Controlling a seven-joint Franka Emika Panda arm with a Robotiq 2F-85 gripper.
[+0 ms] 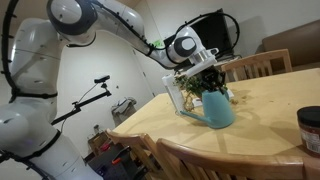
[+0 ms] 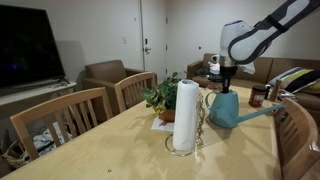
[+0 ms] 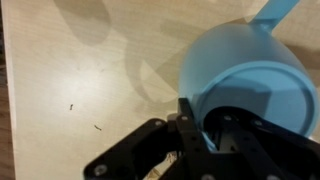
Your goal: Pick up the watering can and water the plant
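The teal watering can stands upright on the wooden table, its spout pointing away from the plant. The leafy plant sits right beside the can in its orange pot. My gripper comes down from above onto the can's top. In the wrist view the can fills the right side, and my gripper has one dark finger outside the can's wall and one inside the opening, closing on the teal rim.
A white paper towel roll on a wire stand rises in front of the plant. A dark jar stands near the table's edge. Wooden chairs line the table's sides.
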